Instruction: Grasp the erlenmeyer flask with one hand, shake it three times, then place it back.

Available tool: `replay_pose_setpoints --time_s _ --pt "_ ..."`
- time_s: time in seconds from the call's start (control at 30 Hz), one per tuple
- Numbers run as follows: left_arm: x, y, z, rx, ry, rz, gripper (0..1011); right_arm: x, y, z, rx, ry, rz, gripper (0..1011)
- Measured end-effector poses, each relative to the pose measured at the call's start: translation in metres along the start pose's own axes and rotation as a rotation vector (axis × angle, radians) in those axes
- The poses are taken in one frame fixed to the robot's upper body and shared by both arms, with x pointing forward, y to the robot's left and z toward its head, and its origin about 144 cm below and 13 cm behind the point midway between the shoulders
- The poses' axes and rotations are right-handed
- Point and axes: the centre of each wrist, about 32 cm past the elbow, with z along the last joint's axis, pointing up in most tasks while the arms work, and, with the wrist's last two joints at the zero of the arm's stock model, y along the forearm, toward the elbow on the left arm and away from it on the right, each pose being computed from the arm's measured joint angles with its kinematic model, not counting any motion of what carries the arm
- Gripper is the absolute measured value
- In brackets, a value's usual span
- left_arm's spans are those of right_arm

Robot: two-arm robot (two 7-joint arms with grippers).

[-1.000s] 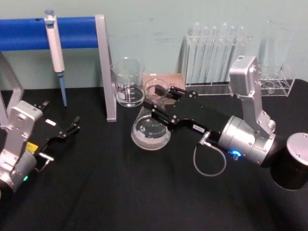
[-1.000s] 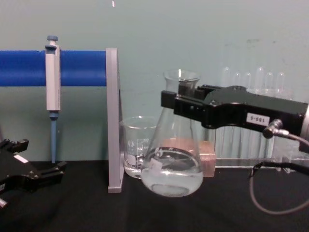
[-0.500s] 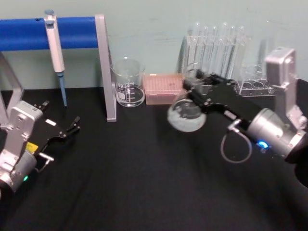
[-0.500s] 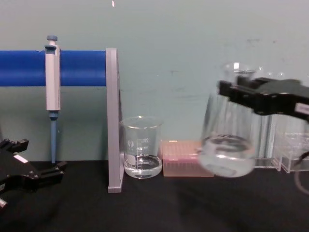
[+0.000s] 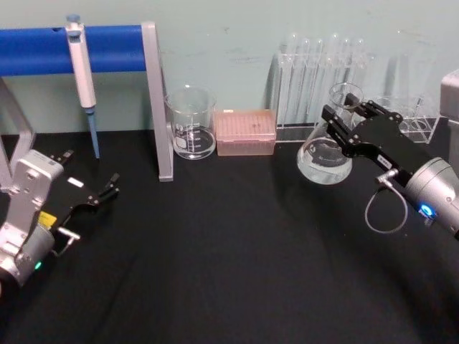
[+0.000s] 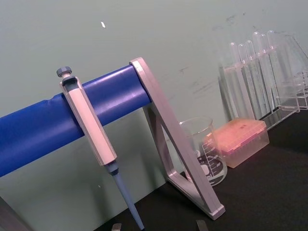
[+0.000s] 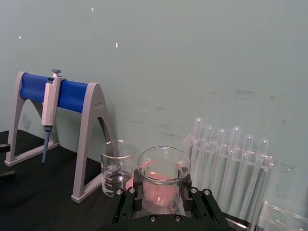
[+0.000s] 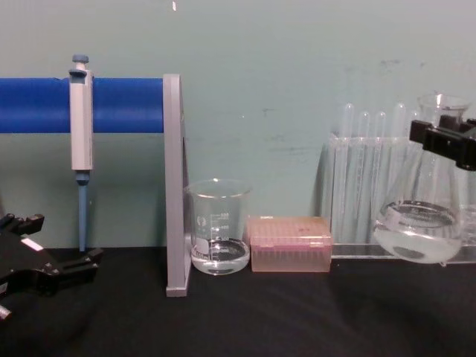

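- The erlenmeyer flask (image 5: 326, 154) is being held by the right gripper (image 5: 341, 120), whose jaws are being kept closed on the narrow neck just below the flared rim; in the right wrist view the neck is being clamped from both sides.
- The flask is being carried at the right side of the scene, just in front of the test tube rack (image 5: 315, 79) and well apart from the beaker (image 5: 191, 123) and the pink box (image 5: 246, 132).
- In the chest view the rounded base is being shown slightly tilted and, as far as can be judged, lifted clear of the tabletop (image 5: 215, 251), with a little clear liquid pooled at the bottom.
- The grasp is therefore being counted as done, and the lift as well.
- The shaking is being judged as under way, since the flask is being held off the tabletop at a lean; how many of the three shakes are complete cannot be told from this moment.
- The placing back is being counted as not yet done: the flask is not being rested on the tabletop and the jaws are not being released.
- The left gripper (image 5: 107, 188) is being kept parked low at the left, near the foot of the blue stand (image 5: 72, 49) with the pipette (image 5: 81, 64); its jaws are being held apart with nothing between them.
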Motion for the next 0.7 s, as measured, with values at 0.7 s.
replay_pose_setpoints --time_s 0.7 --pt "0.0 0.0 0.0 0.0 0.0 0.0 1001 -0.033 0.021 0.001 0.007 0.017 0.242 449"
